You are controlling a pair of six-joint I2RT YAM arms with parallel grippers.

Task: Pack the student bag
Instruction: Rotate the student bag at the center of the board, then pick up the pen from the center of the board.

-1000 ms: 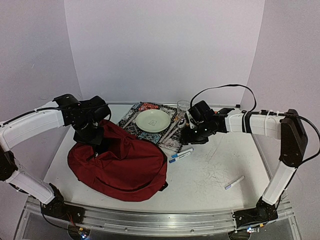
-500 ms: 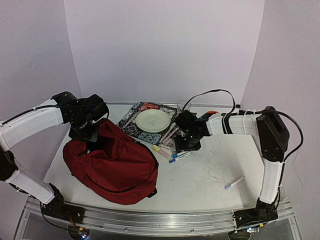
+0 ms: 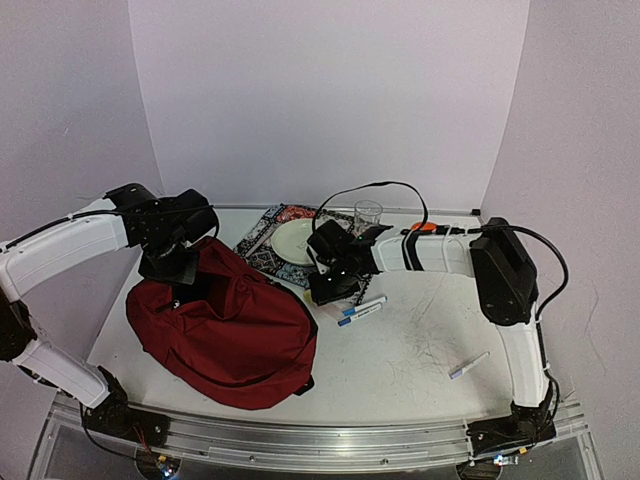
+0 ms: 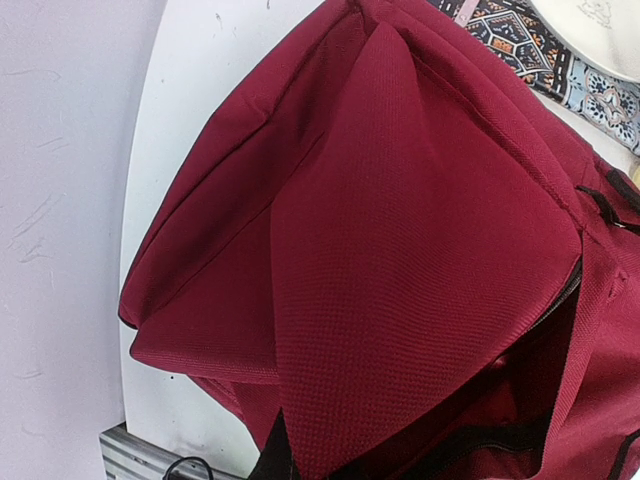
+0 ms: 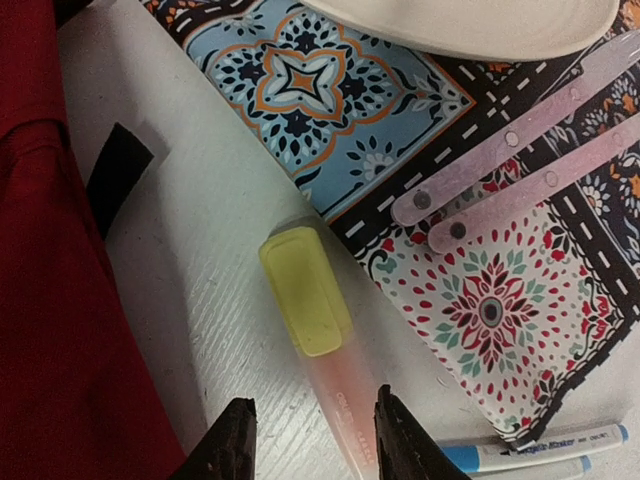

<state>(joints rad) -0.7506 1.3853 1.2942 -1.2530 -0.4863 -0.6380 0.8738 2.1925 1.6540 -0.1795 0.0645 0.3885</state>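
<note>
White table [image 3: 425, 345], student bag [image 3: 235, 325], placemat [image 5: 490, 310], markers [image 3: 361, 309]

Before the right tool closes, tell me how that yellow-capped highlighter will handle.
Probably stiff and light: the highlighter is a slim plastic barrel. Its rounded, glossy body may slip or roll on the bare table if nudged sideways. The right tool straddles the barrel, not the wider cap, so a pinch there looks likely to hold.
</note>
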